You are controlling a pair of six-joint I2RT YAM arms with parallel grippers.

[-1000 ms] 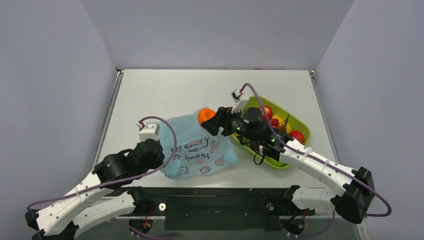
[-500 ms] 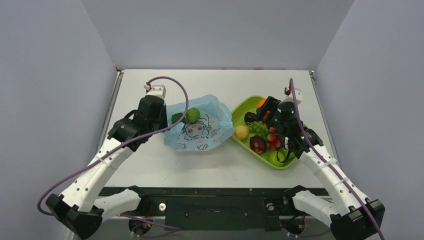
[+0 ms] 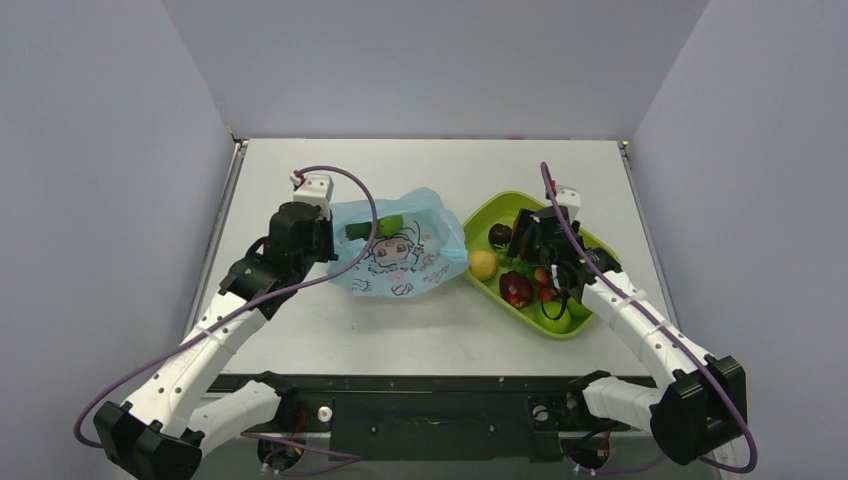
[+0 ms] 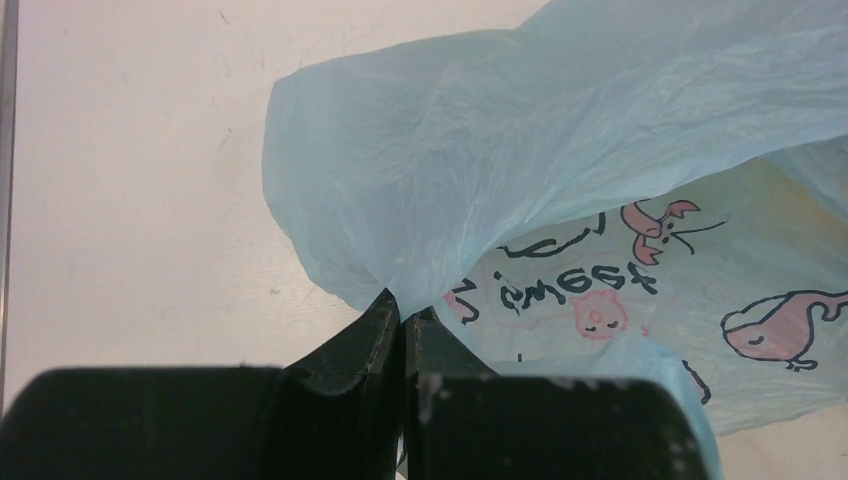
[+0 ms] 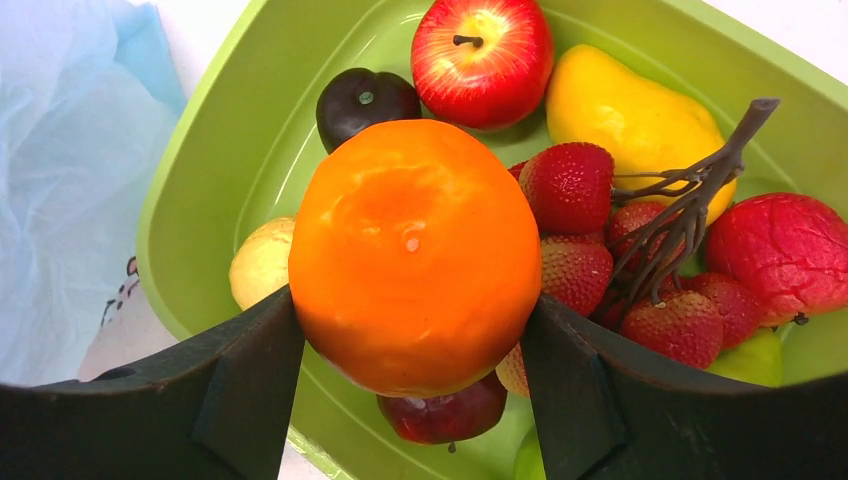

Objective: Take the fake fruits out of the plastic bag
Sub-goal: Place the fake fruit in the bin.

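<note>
The light-blue plastic bag lies at mid-table, its mouth facing the near side. A bumpy light-green ball and a dark green oval show in the mouth. My left gripper is shut on the bag's left edge; in the left wrist view its jaws pinch the thin film of the bag. My right gripper hovers over the green tray, shut on the orange, which is hidden in the top view. The red strawberry cluster with brown stem lies in the tray.
The green tray also holds a red apple, yellow mango, dark plum, lemon and dark red fruit. The tray stands right of the bag. Grey walls enclose the table.
My right gripper carried the orange from the bag's mouth over to the tray. My left arm lifted the bag's left edge and still holds it; the bag shifted toward the far side.
</note>
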